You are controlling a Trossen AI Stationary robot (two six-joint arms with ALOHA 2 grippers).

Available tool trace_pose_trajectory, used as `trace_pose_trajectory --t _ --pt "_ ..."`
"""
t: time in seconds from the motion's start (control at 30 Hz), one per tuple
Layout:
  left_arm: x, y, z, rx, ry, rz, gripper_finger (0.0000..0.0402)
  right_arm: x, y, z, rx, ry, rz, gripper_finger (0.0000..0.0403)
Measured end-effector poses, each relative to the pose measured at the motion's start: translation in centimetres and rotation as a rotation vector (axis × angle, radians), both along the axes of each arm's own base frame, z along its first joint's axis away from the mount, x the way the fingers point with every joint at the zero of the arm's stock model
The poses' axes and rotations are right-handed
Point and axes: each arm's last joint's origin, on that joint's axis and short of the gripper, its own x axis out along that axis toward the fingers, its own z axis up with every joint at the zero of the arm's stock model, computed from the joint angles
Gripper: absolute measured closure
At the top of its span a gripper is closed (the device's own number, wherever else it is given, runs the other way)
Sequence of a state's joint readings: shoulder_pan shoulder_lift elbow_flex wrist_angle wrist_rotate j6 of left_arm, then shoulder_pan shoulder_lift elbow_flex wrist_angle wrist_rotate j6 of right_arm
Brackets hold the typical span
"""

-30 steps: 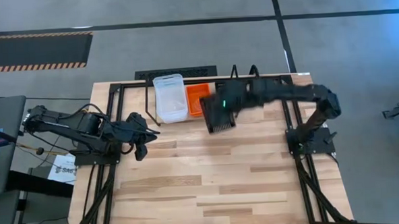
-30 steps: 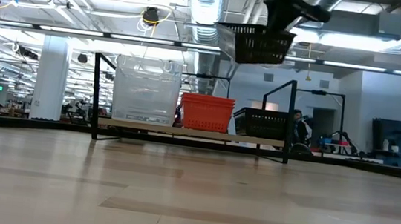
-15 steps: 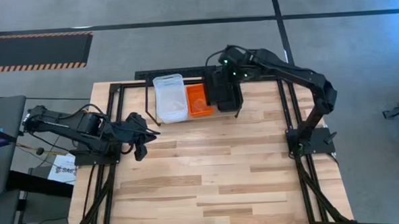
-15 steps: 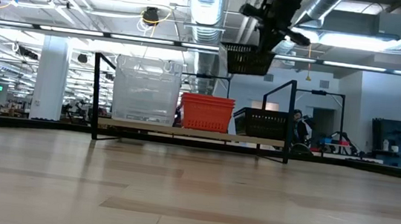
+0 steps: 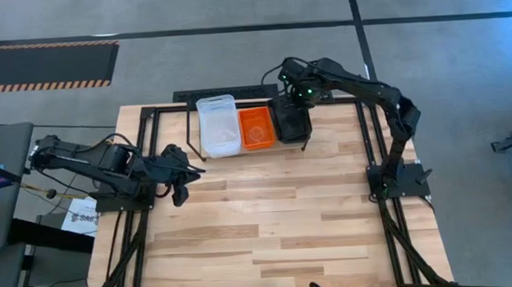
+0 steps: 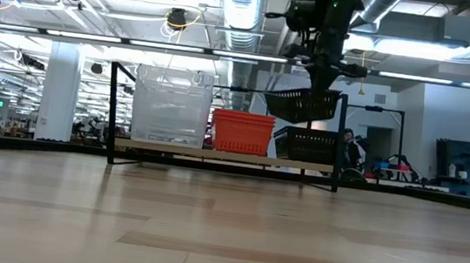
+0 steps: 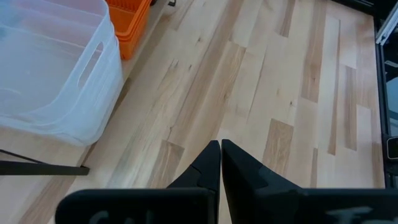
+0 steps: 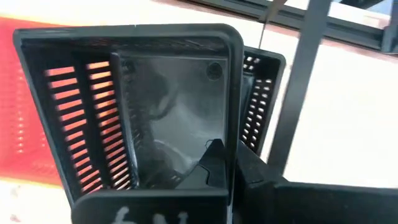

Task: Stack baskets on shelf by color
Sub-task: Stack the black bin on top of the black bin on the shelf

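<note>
My right gripper (image 5: pixel 298 97) (image 8: pixel 231 167) is shut on a black perforated basket (image 5: pixel 291 125) (image 6: pixel 302 106), above the right end of the shelf (image 6: pixel 180 150). Another black basket (image 6: pixel 310 146) (image 8: pixel 264 93) stands on the shelf board right under it. The orange-red baskets (image 5: pixel 256 128) (image 6: pixel 241 132) stand stacked mid-shelf, and the clear baskets (image 5: pixel 218 125) (image 6: pixel 171 106) at its left end. My left gripper (image 5: pixel 180 195) (image 7: pixel 220 151) waits shut over the table's left side. My right gripper pinches one side wall of the black basket at its rim (image 8: pixel 232 118), one finger (image 8: pixel 211 163) inside and one (image 8: pixel 250 174) outside. It comes from above, pointing down. The basket hangs lifted clear and tilted below the fingers, just over the shelved black basket.
The shelf's black wire uprights (image 6: pixel 340 141) (image 8: pixel 301 81) stand close beside the held basket. The wooden slat tabletop (image 5: pixel 268 221) spreads in front of the shelf. Black frame rails (image 5: pixel 376 155) run along the table's sides.
My right gripper carried the black basket from in front of the shelf toward the far edge and down. The basket went from high over the table to just above the black basket on the shelf's right end, turning in line with the shelf's other baskets.
</note>
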State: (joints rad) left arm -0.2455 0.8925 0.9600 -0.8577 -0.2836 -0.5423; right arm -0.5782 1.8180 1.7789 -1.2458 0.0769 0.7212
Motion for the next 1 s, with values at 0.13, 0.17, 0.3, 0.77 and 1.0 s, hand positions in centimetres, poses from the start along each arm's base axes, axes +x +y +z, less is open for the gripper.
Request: trace_pose_trajectory --t 0.13,0.17,0.3,0.77,1.0 --pt "0.0 0.0 0.0 0.000 0.000 0.000 0.0401 0.0 -0.7 -0.5 0.003 0.006 -0.012 0.0400" --pt "0.0 0.0 0.0 0.000 0.000 0.000 0.0401 0.1 -0.8 -0.6 0.005 0.008 -0.014 0.0400" --pt "0.0 0.0 0.0 0.001 0.001 0.000 0.0401 0.6 -1.1 -1.6 0.015 0.024 -0.017 0.0400" --pt "-0.1 0.0 0.0 0.005 0.008 -0.002 0.0401 2.1 -1.2 -3.5 0.073 0.023 0.033 0.0386" --pt "-0.1 0.0 -0.1 0.004 0.008 -0.001 0.0401 2.2 -0.6 -3.4 0.072 0.037 0.066 0.0299"
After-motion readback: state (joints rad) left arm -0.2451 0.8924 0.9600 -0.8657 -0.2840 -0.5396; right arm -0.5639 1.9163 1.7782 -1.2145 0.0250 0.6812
